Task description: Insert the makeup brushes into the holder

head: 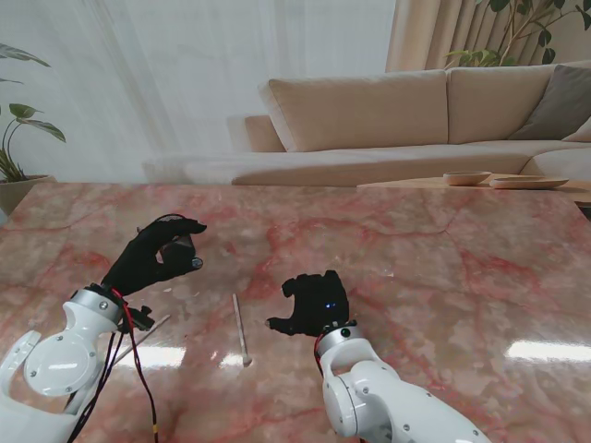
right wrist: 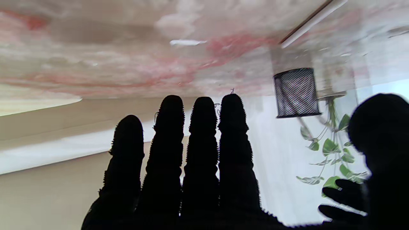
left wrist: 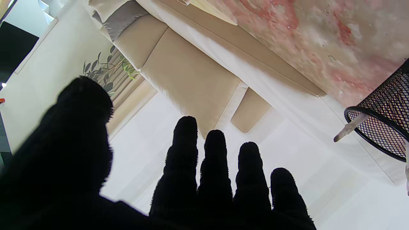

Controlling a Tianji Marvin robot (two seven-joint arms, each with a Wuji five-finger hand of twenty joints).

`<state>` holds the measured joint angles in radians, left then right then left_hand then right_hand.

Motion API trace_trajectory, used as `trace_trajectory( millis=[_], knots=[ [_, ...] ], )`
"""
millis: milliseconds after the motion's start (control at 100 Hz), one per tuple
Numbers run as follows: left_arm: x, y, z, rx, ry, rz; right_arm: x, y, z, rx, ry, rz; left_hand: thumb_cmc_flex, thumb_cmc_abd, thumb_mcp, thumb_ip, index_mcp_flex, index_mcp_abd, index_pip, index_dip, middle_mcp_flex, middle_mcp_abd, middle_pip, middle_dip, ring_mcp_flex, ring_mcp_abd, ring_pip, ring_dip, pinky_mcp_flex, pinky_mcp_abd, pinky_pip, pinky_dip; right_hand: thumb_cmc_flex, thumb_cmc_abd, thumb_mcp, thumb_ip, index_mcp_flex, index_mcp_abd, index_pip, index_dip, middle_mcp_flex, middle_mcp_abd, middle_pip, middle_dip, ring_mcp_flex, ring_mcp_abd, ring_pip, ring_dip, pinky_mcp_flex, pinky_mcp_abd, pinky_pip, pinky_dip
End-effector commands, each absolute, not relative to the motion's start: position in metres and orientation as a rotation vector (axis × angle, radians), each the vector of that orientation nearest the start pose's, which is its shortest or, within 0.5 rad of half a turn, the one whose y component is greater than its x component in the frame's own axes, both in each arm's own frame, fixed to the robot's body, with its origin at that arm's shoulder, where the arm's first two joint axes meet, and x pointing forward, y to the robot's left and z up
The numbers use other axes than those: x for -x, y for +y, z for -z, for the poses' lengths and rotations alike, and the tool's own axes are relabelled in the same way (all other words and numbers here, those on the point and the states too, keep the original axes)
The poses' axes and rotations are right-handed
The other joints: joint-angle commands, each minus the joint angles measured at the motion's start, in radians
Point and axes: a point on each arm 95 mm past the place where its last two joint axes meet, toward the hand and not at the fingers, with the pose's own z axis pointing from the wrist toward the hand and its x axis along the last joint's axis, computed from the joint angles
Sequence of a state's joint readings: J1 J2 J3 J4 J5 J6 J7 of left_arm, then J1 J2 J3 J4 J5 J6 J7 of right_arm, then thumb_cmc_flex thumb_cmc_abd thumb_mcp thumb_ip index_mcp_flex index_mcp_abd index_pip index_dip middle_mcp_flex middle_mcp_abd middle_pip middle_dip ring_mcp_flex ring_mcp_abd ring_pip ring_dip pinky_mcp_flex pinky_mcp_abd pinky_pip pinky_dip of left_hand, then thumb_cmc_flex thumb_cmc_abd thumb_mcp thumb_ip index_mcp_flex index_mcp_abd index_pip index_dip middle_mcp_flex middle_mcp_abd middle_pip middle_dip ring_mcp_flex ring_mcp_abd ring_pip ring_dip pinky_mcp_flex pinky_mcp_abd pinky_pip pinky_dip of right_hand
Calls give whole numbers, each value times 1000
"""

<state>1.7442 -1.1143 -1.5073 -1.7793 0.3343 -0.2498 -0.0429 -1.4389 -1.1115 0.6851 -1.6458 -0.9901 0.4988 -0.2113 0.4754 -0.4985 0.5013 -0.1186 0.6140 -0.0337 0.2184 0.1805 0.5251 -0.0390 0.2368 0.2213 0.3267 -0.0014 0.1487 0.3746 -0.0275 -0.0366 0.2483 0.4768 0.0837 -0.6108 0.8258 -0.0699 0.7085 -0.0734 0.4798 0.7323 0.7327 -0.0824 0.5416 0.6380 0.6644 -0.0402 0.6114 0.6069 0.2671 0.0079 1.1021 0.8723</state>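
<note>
A: What can go wrong here?

B: The left hand [head: 155,255] is raised and curls around the black wire-mesh holder [head: 177,251]; with a loose grip the holder could tip. The right hand [head: 314,303] hovers low with its fingers apart and holds nothing.

A: And the brushes?

B: One thin white makeup brush [head: 240,329] lies flat on the pink marble table [head: 443,277], between both hands. Another pale stick [head: 148,334] lies near the left wrist. The brush is thin, so the fingers could slip when they pinch it.
</note>
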Motion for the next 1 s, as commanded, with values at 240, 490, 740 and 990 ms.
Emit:
trace_trajectory(
  millis=[240, 490, 740, 990],
  knots=[
    [-352, 48, 267, 1595, 1038, 2100, -348, 175, 369, -1152, 1564, -1380, -14, 42, -25, 37, -15, 5, -18, -13, -38, -6, -18, -11, -38, -51, -31, -15, -13, -28, -17, -24, -93, 34, 10, 42, -5, -20, 15, 83, -24, -32, 83, 107, -25, -21, 130, 90, -31, -27, 122, 116],
    [-345, 47, 265, 1580, 1046, 2101, -349, 196, 395, -1245, 1649, -1282, -9, 40, -13, 39, -11, 4, -15, -12, -36, -9, -17, -11, -37, -53, -32, -16, -13, -30, -32, -27, -109, 49, 10, 42, -64, -4, 9, 114, -99, -30, 95, 133, -93, -22, 138, 106, -84, -32, 113, 154],
    [-340, 46, 267, 1573, 1034, 2109, -347, 208, 409, -1191, 1742, -1227, -12, 36, 1, 38, -7, 2, -12, -10, -34, -11, -17, -11, -36, -58, -32, -18, -14, -33, -46, -28, -104, 48, 9, 40, -134, -1, 13, 176, -183, -37, 121, 158, -161, -31, 135, 121, -121, -49, 102, 226],
    [-338, 53, 267, 1557, 1017, 2103, -350, 208, 426, -1086, 1850, -1136, -14, 34, 12, 37, -4, 1, -10, -9, -32, -10, -17, -11, -34, -56, -31, -18, -14, -33, -56, -26, 55, -38, -32, 31, -153, -42, 78, 300, -219, -56, 187, 218, -208, -49, 217, 165, -159, -72, 120, 287]
  ],
)
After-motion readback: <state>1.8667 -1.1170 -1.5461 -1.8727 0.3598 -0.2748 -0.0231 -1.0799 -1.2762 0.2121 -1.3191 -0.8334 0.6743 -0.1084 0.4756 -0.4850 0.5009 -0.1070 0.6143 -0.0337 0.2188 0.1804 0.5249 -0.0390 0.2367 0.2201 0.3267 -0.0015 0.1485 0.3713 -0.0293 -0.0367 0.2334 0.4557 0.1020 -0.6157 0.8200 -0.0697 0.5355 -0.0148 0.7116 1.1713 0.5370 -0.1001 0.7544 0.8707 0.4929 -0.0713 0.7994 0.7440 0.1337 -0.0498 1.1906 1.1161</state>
